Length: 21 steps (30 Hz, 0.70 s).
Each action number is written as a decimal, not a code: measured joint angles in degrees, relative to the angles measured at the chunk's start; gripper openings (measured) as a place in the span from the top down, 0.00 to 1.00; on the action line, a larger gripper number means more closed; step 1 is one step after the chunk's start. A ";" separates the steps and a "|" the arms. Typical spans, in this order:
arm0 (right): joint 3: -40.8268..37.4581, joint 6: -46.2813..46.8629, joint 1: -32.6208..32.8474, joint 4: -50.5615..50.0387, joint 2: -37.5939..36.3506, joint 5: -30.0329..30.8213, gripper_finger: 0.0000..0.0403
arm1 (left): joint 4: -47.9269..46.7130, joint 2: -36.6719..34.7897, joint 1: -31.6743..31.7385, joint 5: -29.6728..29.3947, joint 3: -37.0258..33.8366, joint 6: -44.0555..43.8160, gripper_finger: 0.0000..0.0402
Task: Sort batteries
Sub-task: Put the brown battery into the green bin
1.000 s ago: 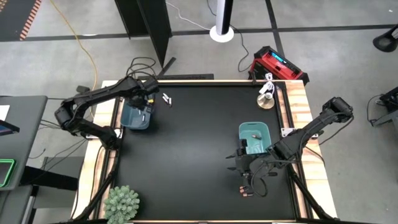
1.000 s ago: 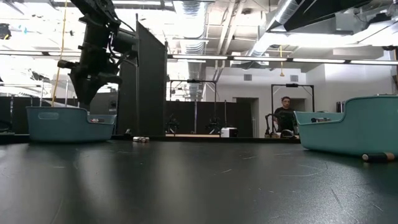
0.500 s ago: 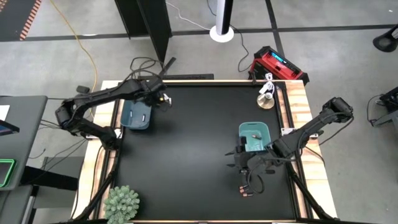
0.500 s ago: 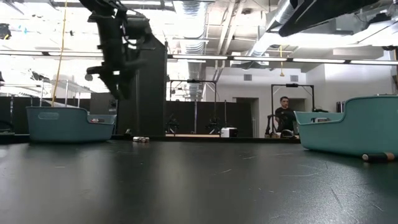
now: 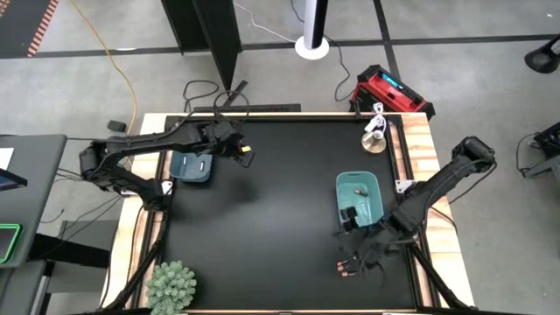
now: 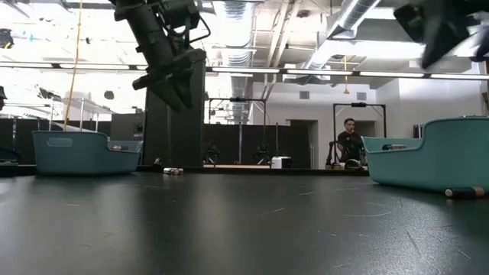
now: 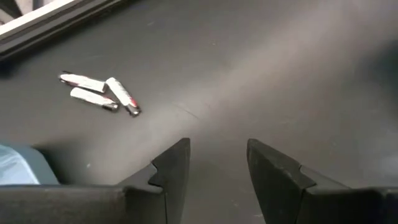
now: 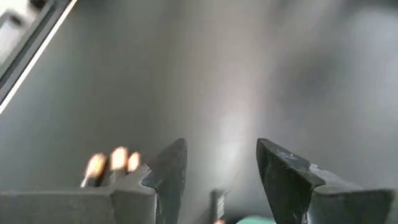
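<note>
Three whitish-silver batteries [image 7: 99,98] lie side by side on the black table near its far left part, and they also show in the low view as batteries [image 6: 173,171]. My left gripper [image 7: 217,155] hovers open above the table just right of them, beside the left teal bin [image 5: 191,164]. Dark batteries with red ends [image 5: 344,269] lie near the near edge, below the right teal bin [image 5: 359,197]. My right gripper [image 8: 219,168] is open and raised close to them, their ends [image 8: 112,160] showing blurred beside its finger.
A spiky green plant [image 5: 171,284] stands at the near left corner and a brass object [image 5: 376,140] at the far right corner. One dark battery [image 6: 464,192] lies on the table before the right bin. A person [image 6: 351,141] stands far off in the room.
My left gripper has swung from above the left teal bin toward the table's right, past the whitish batteries. My right gripper has moved a little to the right, toward the right bin's near end. The batteries and bins have stayed put.
</note>
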 joint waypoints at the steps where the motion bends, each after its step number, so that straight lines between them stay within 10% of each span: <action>1: 0.00 0.44 0.70 -0.54 0.85 -0.49 0.48 | 0.07 0.00 -0.38 0.00 0.00 -0.37 0.62; 21: 17.10 -5.68 -5.97 -22.55 26.06 -8.26 0.48 | 0.46 0.02 -3.94 -0.85 0.00 -2.67 0.62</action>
